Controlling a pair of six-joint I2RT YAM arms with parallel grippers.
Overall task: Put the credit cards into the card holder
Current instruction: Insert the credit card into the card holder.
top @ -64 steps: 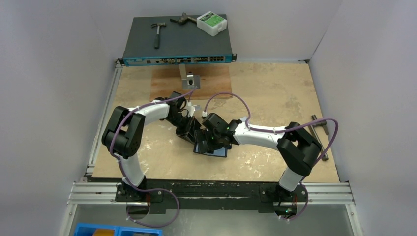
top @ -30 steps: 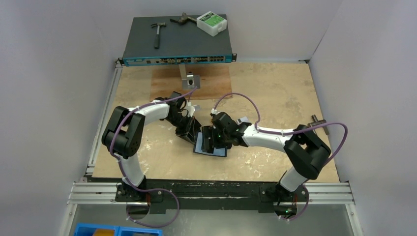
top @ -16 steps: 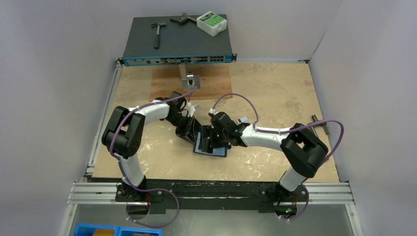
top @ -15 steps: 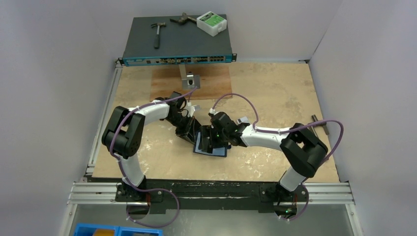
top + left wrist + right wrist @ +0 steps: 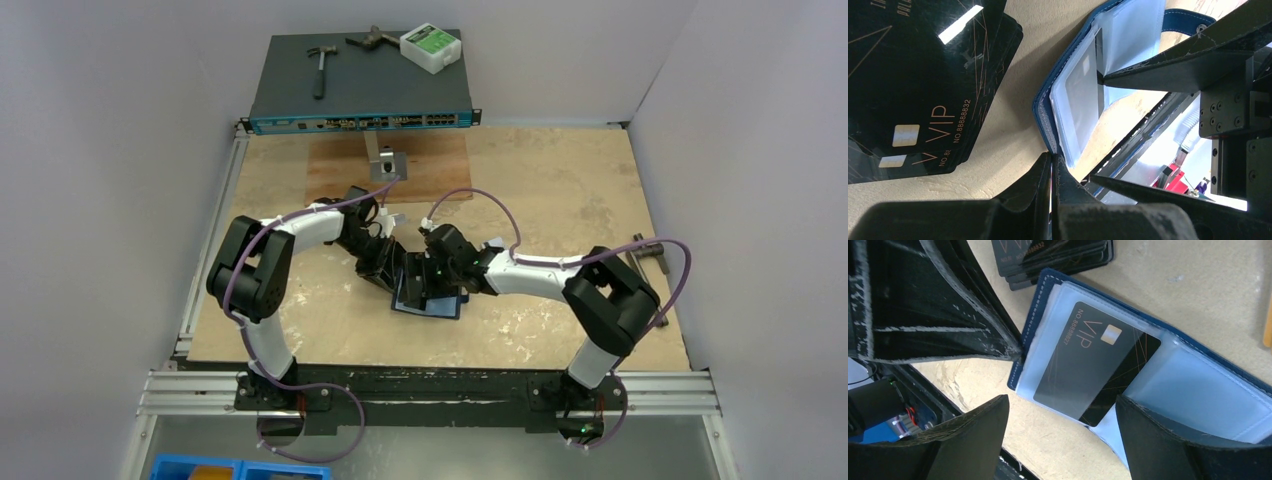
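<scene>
A worn beige tabletop (image 5: 560, 190) sits between plain grey walls. Near its middle the navy-blue folding leather card holder (image 5: 442, 309) lies open and flat, clear sleeves up. In the top view its long axis runs roughly left to right.

A black VIP card (image 5: 1093, 375) lies askew in the holder, partly tucked under a sleeve. The left gripper (image 5: 1050, 160) is clamped on the holder's cover edge. The right gripper (image 5: 1063, 400) hangs over the holder with jaws spread wide, gripping nothing. Both hide much of the holder from above.

A stack of black cards (image 5: 923, 85) lies just beside the holder. Well beyond the holder are a brown wooden panel (image 5: 340, 170) and a dark network switch (image 5: 360, 95) carrying a hammer (image 5: 320, 68).
</scene>
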